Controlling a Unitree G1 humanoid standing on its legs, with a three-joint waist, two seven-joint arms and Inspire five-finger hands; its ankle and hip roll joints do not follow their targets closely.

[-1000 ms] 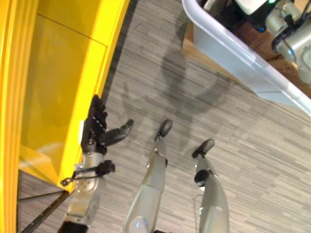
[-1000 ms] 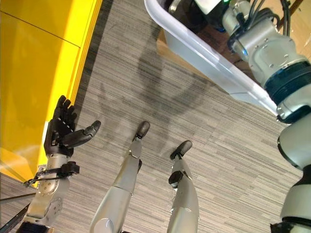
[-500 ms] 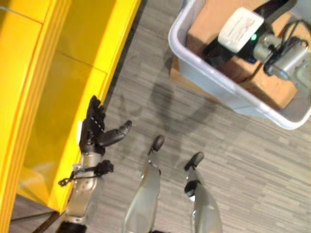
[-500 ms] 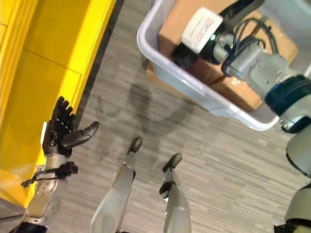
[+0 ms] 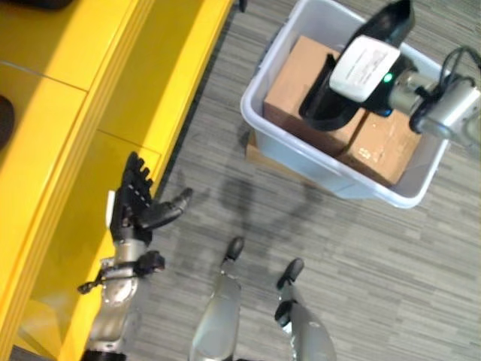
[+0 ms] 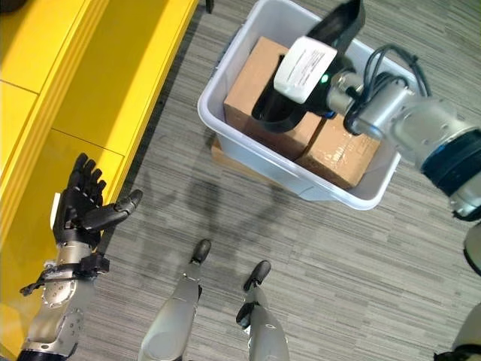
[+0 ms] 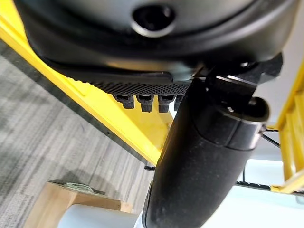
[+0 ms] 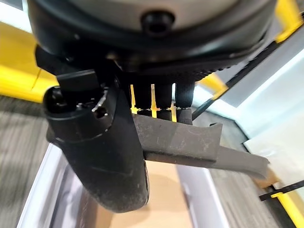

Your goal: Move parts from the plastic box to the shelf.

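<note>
A pale plastic box [image 5: 301, 162] stands on the floor at the upper right with two cardboard boxes [image 5: 297, 86] inside. My right hand [image 5: 366, 66], white-covered, hovers over the box and is shut on a long black curved part [image 5: 391, 19]. In the right wrist view the part [image 8: 190, 142] is a flat dark strip pinched between thumb and fingers. The yellow shelf [image 5: 75, 98] runs down the left side. My left hand [image 5: 131, 210] is beside the shelf's front edge, open with straight fingers [image 7: 147, 100] and holding nothing.
A wooden board [image 5: 255, 150] lies under the box. A dark object [image 5: 4, 120] sits on the shelf at the far left edge. Grey striped carpet [image 5: 376, 263] spreads between the shelf and the box.
The camera has tilted, bringing the whole box and more of the shelf into view. My right hand stays over the box with the black part. My left hand stays open by the shelf.
</note>
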